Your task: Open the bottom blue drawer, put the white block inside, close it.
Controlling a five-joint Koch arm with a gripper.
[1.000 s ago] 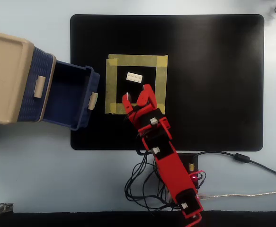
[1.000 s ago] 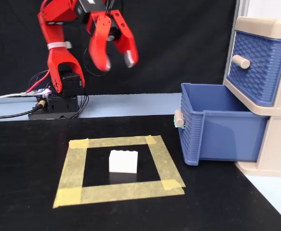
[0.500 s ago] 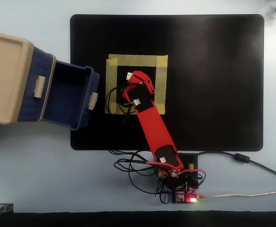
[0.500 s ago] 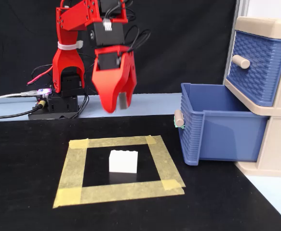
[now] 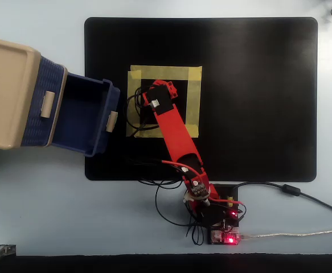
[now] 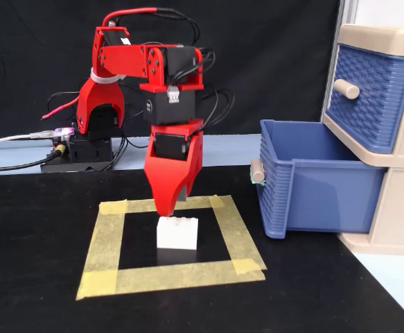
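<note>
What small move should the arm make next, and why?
Probably lower a little and close on the white block. The bottom blue drawer is already pulled open, and the gripper hangs right above the block inside the tape square, not yet gripping it.

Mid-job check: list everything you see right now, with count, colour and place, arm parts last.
bottom drawer: 1, blue, pulled out, looks empty
upper drawer: 1, blue, closed
cabinet: 1, beige, left edge of overhead view
white block: 1, white, inside the tape square
tape square: 1, yellow, on the mat
mat: 1, black, on the table
table: 1, light blue
cables: several, black and clear, near the base
arm: 1, red
gripper: 1, red, tips just above the block; open or shut unclear
</note>
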